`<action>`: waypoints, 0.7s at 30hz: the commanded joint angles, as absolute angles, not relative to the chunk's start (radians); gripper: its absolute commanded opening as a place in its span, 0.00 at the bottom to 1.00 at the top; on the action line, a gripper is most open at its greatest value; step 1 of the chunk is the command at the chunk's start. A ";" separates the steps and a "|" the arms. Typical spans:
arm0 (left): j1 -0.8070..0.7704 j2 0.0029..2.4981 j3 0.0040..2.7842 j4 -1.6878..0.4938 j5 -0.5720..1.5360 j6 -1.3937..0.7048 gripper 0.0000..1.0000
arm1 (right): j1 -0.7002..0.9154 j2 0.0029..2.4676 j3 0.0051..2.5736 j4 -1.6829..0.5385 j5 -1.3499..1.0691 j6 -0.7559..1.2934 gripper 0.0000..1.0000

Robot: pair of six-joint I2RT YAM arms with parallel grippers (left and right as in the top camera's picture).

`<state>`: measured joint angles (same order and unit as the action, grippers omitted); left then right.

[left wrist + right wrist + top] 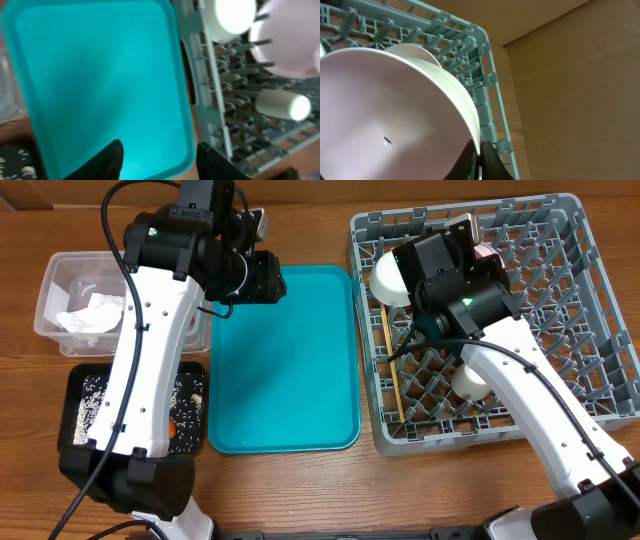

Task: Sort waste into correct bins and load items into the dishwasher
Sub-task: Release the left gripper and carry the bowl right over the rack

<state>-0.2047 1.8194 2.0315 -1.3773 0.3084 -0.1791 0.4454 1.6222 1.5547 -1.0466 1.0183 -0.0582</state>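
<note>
My right gripper (479, 145) is shut on the rim of a round pale pink plate (390, 115) and holds it on edge over the far part of the grey dish rack (600, 310). In the rack lie a white bowl (388, 277), a small white cup (470, 383) and wooden chopsticks (392, 365). My left gripper (160, 147) is open and empty above the teal tray's (100, 75) far edge. A crumpled napkin (95, 315) lies in the clear tub (50, 290). Rice scraps (95, 395) and a carrot piece (172, 428) lie in the black tray (72, 442).
The teal tray (285, 370) lies bare between the bins and the rack. The rack's right half holds only upright pegs. A brown cardboard wall (570, 75) stands behind the rack. My right arm crosses the rack's front middle.
</note>
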 commanded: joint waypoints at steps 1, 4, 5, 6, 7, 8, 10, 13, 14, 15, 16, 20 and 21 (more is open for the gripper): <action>-0.203 1.817 2.035 -1.358 0.178 -0.165 0.54 | 0.446 1.637 1.570 -1.046 1.062 -0.162 0.04; -0.202 1.832 2.035 -1.346 0.134 -0.165 0.56 | 0.461 1.657 1.570 -1.046 1.062 -0.222 0.04; -0.202 1.841 2.033 -1.341 0.118 -0.169 0.56 | 0.473 1.662 1.570 -1.046 1.063 -0.261 0.04; -0.202 1.848 2.031 -1.338 0.103 -0.175 0.56 | 0.480 1.666 1.570 -1.045 1.063 -0.295 0.04; -0.202 1.871 2.030 -1.334 0.075 -0.192 0.57 | 0.499 1.675 1.570 -1.035 1.066 -0.389 0.04; -0.202 1.883 2.030 -1.332 0.066 -0.196 0.57 | 0.508 1.679 1.570 -1.029 1.066 -0.437 0.04; -0.201 1.921 2.030 -1.325 0.062 -0.196 0.59 | 0.531 1.684 1.570 -1.011 1.068 -0.532 0.04; -0.194 2.000 2.030 -1.319 0.053 -0.196 0.59 | 0.552 1.691 1.570 -1.012 1.097 -0.586 0.04; -0.188 2.022 2.030 -1.319 0.052 -0.202 0.58 | 0.555 1.694 1.570 -1.012 1.101 -0.598 0.04; -0.179 2.044 2.030 -1.317 0.053 -0.208 0.57 | 0.555 1.697 1.570 -1.011 1.103 -0.618 0.04; -0.173 2.059 2.030 -1.316 0.057 -0.211 0.55 | 0.555 1.700 1.570 -1.010 1.103 -0.632 0.04; -0.120 2.107 2.030 -1.302 0.170 -0.196 0.51 | 0.554 1.718 1.570 -0.886 1.168 -0.807 0.04; -0.106 2.110 2.030 -1.298 0.216 -0.176 0.51 | 0.554 1.719 1.570 -0.842 1.183 -0.855 0.04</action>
<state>-0.1566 2.1029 2.0274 -1.3071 0.1047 -0.1909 0.5552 1.7042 1.5547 -0.9245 1.0988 -0.6670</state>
